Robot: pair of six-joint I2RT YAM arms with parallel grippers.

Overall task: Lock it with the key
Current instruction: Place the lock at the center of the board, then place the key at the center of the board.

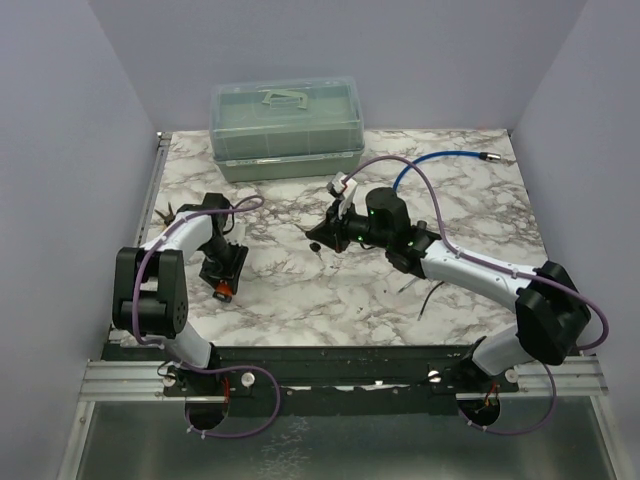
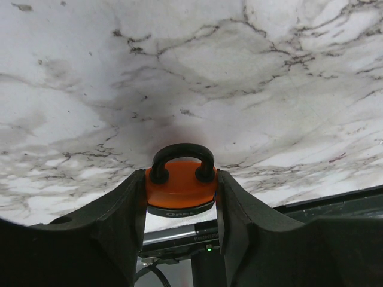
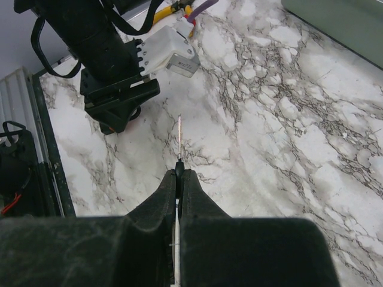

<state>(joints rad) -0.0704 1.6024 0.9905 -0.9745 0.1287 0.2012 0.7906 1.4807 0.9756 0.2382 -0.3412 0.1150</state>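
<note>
The left fingers (image 2: pixel 119 227) grip the orange padlock (image 2: pixel 181 188) on the desk (image 2: pixel 239 89), steadying it. The right fingers (image 3: pixel 161 203) pinch the key (image 3: pixel 179 140) shut, blade forward for insertion; key and padlock are well apart.

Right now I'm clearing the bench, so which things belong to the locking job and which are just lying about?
Job: orange padlock, clamped in the left end effector; key, pinched in the right end effector.
Lying about: green lidded box at the back; blue cable at back right.

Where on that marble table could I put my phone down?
Bare marble table lies mid-front by the front rail, and on the right beside the blue cable. Crowded: between padlock and key, and by the green box.
</note>
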